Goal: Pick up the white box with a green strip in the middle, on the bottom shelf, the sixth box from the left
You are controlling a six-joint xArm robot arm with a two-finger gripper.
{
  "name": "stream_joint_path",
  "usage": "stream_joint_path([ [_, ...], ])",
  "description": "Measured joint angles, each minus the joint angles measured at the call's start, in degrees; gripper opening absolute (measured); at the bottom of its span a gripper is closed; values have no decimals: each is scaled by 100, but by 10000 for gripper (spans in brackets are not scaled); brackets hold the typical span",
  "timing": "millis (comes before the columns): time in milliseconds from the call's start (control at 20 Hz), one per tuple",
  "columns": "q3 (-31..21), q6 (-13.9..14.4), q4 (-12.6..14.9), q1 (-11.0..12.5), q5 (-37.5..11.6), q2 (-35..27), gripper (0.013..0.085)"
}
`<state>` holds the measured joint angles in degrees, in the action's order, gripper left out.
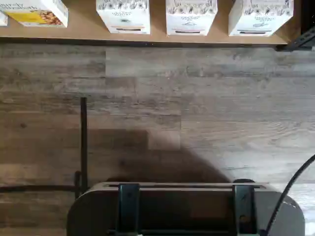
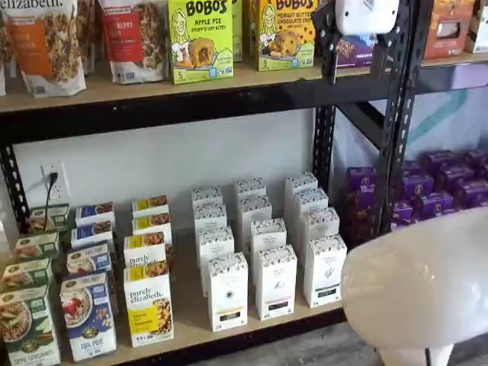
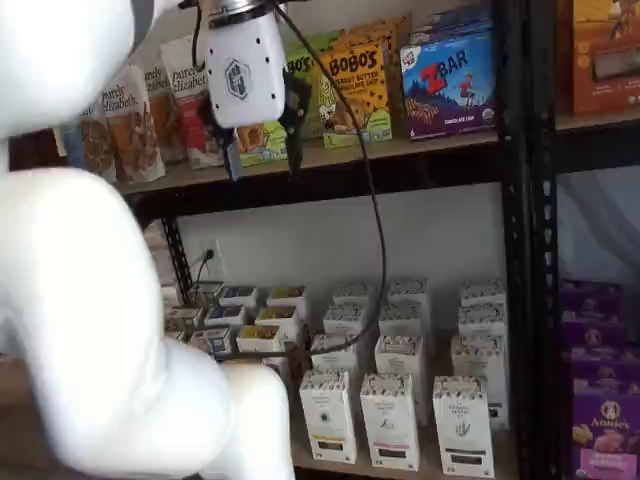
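The white box [image 2: 324, 271] is tall and narrow with a dark-speckled top band. It stands at the front right of the bottom shelf [image 2: 194, 334], last in a front row of three alike. It also shows in a shelf view [image 3: 462, 425] and in the wrist view [image 1: 261, 17]. My gripper [image 3: 262, 150] hangs high, level with the upper shelf and far above the white box. Its white body and two black fingers show a plain gap, with nothing between them. It also shows in a shelf view [image 2: 356, 57].
More white boxes stand in rows behind. "purely elizabeth" boxes [image 2: 148, 314] stand to the left. A perforated black upright [image 2: 395, 114] stands right of the white box, with purple boxes [image 2: 435, 202] beyond it. My white arm [image 3: 90, 330] fills the foreground. The wrist view shows wooden floor [image 1: 197, 98].
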<state>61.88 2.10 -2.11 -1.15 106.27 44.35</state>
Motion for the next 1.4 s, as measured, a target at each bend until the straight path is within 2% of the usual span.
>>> stream_joint_path([
  [150,-130,131,308,-217,-240,139,850],
  [450,-188,201,440,-310,-308,149,850],
  [700,-469,264,508,-368,-591,227,850],
  [800,-609,263,509,-358,-720,249,850],
  [1000,-985,134,405,-186,-1117,346,850],
  [1400,-2001,123,730,-116,-1996,435,850],
])
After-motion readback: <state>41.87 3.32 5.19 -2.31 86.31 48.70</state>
